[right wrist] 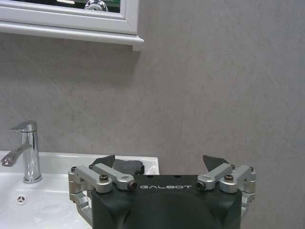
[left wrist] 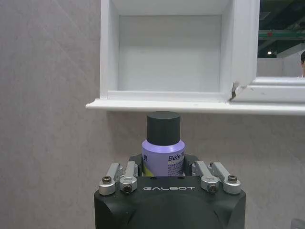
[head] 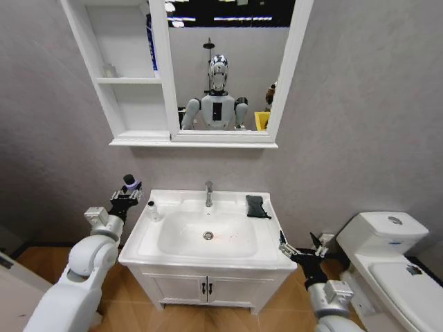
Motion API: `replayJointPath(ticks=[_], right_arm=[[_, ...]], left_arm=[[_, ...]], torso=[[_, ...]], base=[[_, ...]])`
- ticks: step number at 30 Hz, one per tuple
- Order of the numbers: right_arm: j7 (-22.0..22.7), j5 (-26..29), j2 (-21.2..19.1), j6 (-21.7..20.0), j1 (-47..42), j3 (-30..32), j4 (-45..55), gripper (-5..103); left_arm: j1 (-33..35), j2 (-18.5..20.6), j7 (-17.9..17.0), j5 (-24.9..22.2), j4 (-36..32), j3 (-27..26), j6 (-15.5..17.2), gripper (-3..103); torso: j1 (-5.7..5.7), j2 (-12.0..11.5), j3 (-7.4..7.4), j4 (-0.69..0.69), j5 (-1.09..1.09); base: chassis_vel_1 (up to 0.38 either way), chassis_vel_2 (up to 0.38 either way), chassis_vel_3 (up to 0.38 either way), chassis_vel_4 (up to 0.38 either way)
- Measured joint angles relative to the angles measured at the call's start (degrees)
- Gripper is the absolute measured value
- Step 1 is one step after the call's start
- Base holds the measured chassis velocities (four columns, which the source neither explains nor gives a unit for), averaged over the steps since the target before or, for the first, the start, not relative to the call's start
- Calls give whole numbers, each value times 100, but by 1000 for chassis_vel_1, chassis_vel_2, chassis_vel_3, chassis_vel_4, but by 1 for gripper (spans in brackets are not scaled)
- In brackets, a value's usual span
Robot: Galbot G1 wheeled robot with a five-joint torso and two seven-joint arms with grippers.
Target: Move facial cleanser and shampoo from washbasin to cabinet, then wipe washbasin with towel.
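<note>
Left gripper (left wrist: 163, 168) clamped on purple bottle (left wrist: 162, 155), held below cabinet (left wrist: 169, 98). Transfer underway; lift to shelf above needed. Right gripper (head: 302, 245) parked, spread.

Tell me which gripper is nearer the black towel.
Right. The right gripper hangs off the washbasin's front right corner, below the towel; the left gripper is off the left side.

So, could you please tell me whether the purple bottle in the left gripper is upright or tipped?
Upright. In the left wrist view the purple bottle stands with its dark cap on top, clamped in the left gripper, just below the cabinet.
</note>
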Motion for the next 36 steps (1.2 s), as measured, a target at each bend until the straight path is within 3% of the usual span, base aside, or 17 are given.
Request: replayJointPath(ticks=[1,2,4,5,7,11,13,18,20,23,25,29,31,36], right_arm=[[5,-20,-2,7,-1,-1,5,100],[5,-20,-2,7,-1,-1,5,100],[15,-109,20,69,0,0,-12,100],[15,-109,20,69,0,0,-12,100],[16,-167,63,121,-19,-2,-52,100],[19,-185,69,150,-25,-6,-89,100],[23,-194,77,172,-13,-12,-129,100],[27,-217,84,199,-4,-48,-172,100],[25,-234,86,237,-26,-60,-203,100],[24,-237,79,262,-31,-57,-218,100],[24,-228,77,271,-39,-28,-217,100],[23,-218,77,304,-76,12,-202,100],[22,-213,78,358,-102,29,-218,100],[22,-215,87,406,-108,-14,-249,100]], left_arm=[[-470,201,-108,-312,149,88,318,43],[-470,201,-108,-312,149,88,318,43],[-1214,531,-176,-801,427,200,695,43],[-1214,531,-176,-801,427,200,695,43],[-1927,842,-179,-1178,740,317,935,43],[-2545,1063,-177,-1466,982,428,1116,43],[-3184,1235,-200,-1786,1258,645,1334,43],[-3983,1207,-227,-1921,1795,1142,1418,43],[-4475,965,-376,-2052,2097,1521,1424,43],[-4826,725,-438,-2059,2331,1818,1426,43],[-5239,399,-445,-1825,2770,2167,1343,43],[-5482,149,-414,-1511,3203,2328,1238,43],[-5593,15,-196,-1058,3562,2408,1102,43],[-5815,-137,56,-475,4263,2533,964,43]], torso=[[0,0,0,-1,0],[0,0,0,-1,0],[3,-1,1,-2,1],[3,-1,1,-2,1],[8,-2,3,1,0],[9,-3,3,0,1],[7,-3,2,2,2],[6,-3,2,4,1],[7,-3,2,2,-1],[7,-3,2,-4,2],[7,-3,3,-4,3],[8,-3,3,-3,4],[7,-3,3,1,2],[7,-3,2,2,1]], base=[[18,-60,-58,41],[18,-60,-58,41],[0,0,0,0],[0,0,0,0],[0,0,0,0],[0,0,0,0],[0,0,0,0],[0,0,0,0],[0,0,0,0],[0,0,0,0],[0,0,0,0],[0,0,0,0],[0,0,0,0],[0,0,0,0]])
